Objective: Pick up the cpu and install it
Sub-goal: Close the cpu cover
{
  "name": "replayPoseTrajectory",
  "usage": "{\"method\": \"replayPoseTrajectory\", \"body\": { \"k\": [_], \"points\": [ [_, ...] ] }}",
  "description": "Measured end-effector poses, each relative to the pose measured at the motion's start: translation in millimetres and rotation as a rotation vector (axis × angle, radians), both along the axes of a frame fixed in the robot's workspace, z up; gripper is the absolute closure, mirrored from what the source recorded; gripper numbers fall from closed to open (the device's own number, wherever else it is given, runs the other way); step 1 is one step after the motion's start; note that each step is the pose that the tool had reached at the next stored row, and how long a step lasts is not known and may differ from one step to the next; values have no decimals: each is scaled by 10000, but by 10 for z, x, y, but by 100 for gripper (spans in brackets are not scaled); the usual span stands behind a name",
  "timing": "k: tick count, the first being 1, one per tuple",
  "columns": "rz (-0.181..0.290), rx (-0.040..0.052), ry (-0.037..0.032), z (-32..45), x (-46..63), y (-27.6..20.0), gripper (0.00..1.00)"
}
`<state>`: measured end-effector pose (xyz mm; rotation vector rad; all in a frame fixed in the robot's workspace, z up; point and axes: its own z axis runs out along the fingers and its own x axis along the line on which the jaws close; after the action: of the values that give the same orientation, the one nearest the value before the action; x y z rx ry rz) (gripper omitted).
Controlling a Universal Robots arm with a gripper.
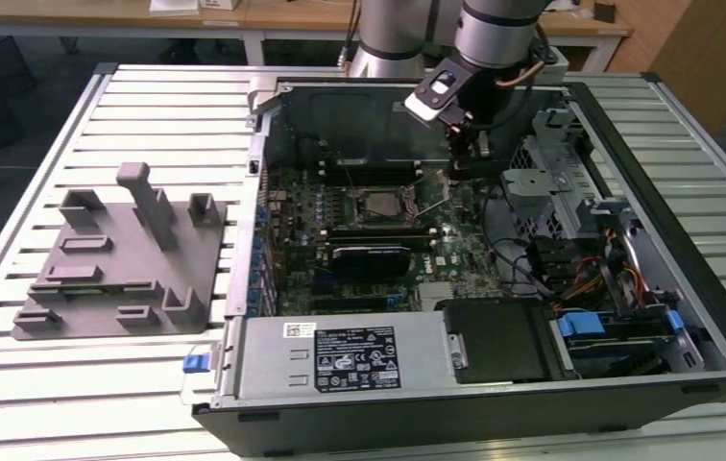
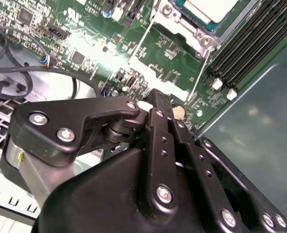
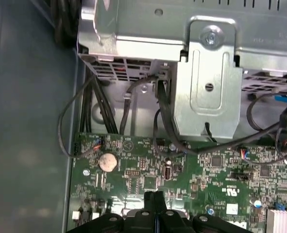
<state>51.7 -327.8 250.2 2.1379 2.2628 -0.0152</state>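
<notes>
Inside the open computer case (image 1: 337, 370), we find the cpu (image 2: 209, 8) lying in its socket on the motherboard (image 3: 201, 170), its pale top plate framed by the metal socket bracket (image 2: 182, 22). We cannot tell whether it lies fully flat on the contacts. Our gripper (image 2: 163, 99) hangs close over the board just beside the socket, on the exterior view's right of it, with its fingers pressed together and nothing visible between them. A thin retention lever (image 2: 197, 73) runs from the socket corner toward the fingertips and looks unlatched to us, so we judge the chip placed but not clamped. The main risk, as we see it, is contact in the wrong place. Narrow fingertips this near the board could scrape the small components around them. They could also slip off the thin, springy lever and knock the bracket, shifting an unlocked chip and bending the contacts beneath. If the chip is slightly askew, any downward load on the bracket would do the same harm. In the first wrist view a coin cell (image 3: 108, 161) and loose black cables (image 3: 162, 126) lie near the fingertips below the metal drive cage (image 3: 209, 92); a sideways sweep could snag a cable or strike the cage. The memory slots (image 2: 250, 43) flank the socket closely, leaving little margin for drift that way.
</notes>
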Motion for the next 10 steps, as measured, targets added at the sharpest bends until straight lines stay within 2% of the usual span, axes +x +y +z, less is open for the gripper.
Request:
{"method": "replayPoseTrajectory", "body": {
  "k": [7, 9, 10],
  "points": [
    [3, 0, 6, -46, 62, 11, 89],
    [4, -1, 13, -79, 65, 11, 89],
    [3, 0, 18, -124, 60, 11, 89]
  ]
}}
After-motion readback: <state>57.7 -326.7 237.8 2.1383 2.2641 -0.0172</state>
